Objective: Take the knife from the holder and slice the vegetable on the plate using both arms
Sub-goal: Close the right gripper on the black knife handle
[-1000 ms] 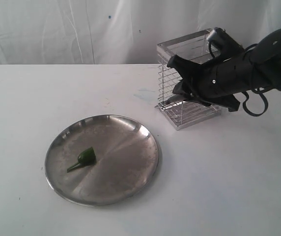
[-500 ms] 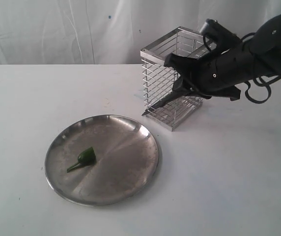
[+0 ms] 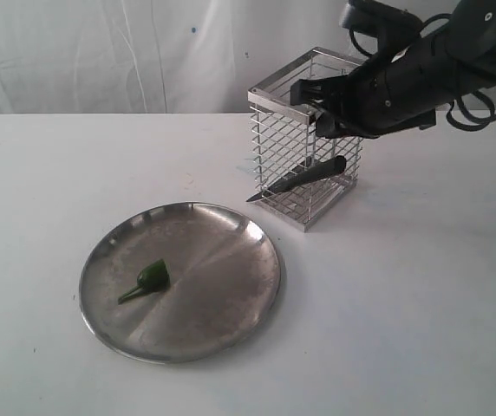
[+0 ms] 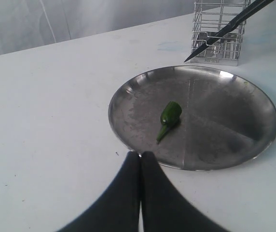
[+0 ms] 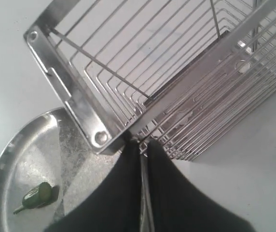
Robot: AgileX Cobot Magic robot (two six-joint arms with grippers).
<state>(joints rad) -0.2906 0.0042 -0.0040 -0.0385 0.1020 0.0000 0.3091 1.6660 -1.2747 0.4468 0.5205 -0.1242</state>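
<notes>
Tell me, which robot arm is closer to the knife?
Right. The right end effector is at the wire holder's top rim, just above the knife poking through its side. The left end effector sits across the plate from the knife, much farther away.

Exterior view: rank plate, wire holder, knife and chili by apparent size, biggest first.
1. round brushed-steel plate, widest.
2. tall shiny wire-cage holder: narrower, but stands farther back, so close call.
3. small black-handled knife with dark blade.
4. small green chili-like vegetable.
</notes>
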